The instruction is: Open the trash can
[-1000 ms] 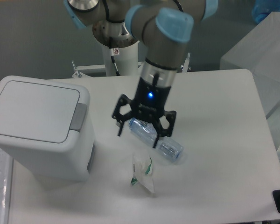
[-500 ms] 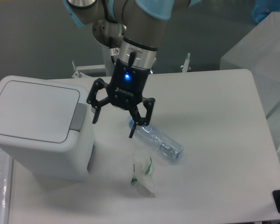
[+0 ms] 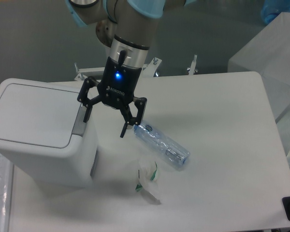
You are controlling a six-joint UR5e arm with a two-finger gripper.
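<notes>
White trash can (image 3: 36,133) upright, lid apparently shut.

tool (image 3: 105,120) moved left off bottle (image 3: 162,145), now at trash can (image 3: 34,128) edge, jaws spread

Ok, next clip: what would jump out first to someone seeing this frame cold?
The big white trash can at the left, lid shut. Right beside its grey button tab, the black end effector hangs with fingers spread and a blue light on. On the table to its right lie a clear plastic bottle and a crumpled wrapper.
</notes>
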